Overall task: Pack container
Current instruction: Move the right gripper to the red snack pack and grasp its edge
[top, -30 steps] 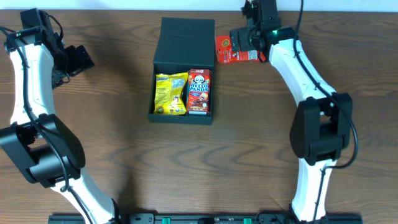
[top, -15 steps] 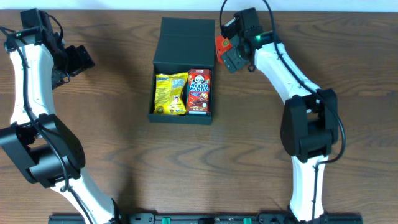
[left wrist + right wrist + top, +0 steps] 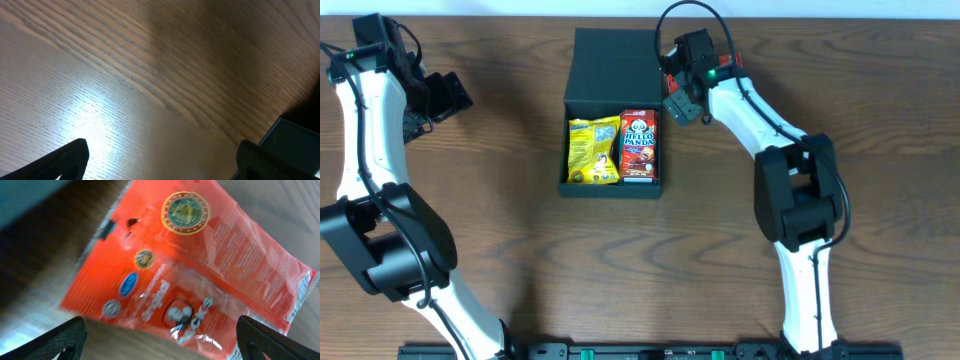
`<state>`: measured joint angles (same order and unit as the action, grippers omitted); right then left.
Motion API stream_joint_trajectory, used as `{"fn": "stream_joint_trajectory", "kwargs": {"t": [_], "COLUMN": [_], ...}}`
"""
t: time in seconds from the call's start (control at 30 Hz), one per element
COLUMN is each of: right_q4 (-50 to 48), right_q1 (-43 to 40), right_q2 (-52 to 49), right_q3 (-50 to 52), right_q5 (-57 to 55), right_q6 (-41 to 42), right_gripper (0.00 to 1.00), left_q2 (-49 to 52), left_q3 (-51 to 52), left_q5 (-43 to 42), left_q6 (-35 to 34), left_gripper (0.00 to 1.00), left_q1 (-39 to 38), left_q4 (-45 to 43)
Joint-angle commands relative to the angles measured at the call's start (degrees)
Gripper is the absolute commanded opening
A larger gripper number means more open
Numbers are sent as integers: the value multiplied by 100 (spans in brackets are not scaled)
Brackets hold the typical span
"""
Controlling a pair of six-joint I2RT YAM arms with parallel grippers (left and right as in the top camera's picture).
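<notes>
The dark container (image 3: pixel 611 180) stands open at the table's middle, its lid (image 3: pixel 618 55) folded back. Inside lie a yellow snack pack (image 3: pixel 594 150) and a red Hello Panda box (image 3: pixel 640 148). A red foil snack pack (image 3: pixel 200 265) lies on the table just right of the container; in the overhead view my right arm hides most of it. My right gripper (image 3: pixel 678 100) hovers over this pack, open and empty, with its fingers (image 3: pixel 160 340) wide apart. My left gripper (image 3: pixel 448 95) is open and empty at the far left; it also shows in the left wrist view (image 3: pixel 160 160).
A corner of the container (image 3: pixel 295 142) shows at the right edge of the left wrist view, and its wall (image 3: pixel 25 195) at the top left of the right wrist view. Bare wood table (image 3: pixel 470 250) lies around the container.
My right gripper has swung left toward the container and now covers the red foil pack. The left arm and the container's contents have not moved.
</notes>
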<state>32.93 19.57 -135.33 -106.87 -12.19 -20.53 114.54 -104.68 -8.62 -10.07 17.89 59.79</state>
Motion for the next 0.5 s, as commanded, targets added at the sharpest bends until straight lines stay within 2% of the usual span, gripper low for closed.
{"fn": "stream_joint_trajectory", "kwargs": {"t": [0.0, 0.1, 0.2, 0.27, 0.3, 0.4, 0.47], "right_q4": [-153, -323, -413, -402, -391, -450, -529], "right_q1": [39, 39, 39, 46, 55, 61, 61], "right_q2": [-76, -111, -199, -254, -264, -264, -264], "right_q3": [-13, -13, -13, -13, -13, -15, -15], "right_q5": [-262, -264, -291, -308, -308, -337, -525], "right_q6": [125, 122, 122, 125, 129, 238, 341], "right_gripper": [92, 84, 68, 50, 23, 3, 1], "left_q2": [-109, -109, -109, -109, -109, -109, -109], "left_q3": [-81, -81, -81, -81, -81, -81, -81], "left_q5": [2, 2, 2, 2, 2, 2, 0], "left_q6": [111, 111, 111, 111, 109, 109, 109], "left_gripper": [95, 95, 95, 95, 96, 95, 95], "left_q1": [9, 9, 9, 9, 9, 9, 9], "left_q4": [15, 17, 15, 17, 17, 11, -7]}}
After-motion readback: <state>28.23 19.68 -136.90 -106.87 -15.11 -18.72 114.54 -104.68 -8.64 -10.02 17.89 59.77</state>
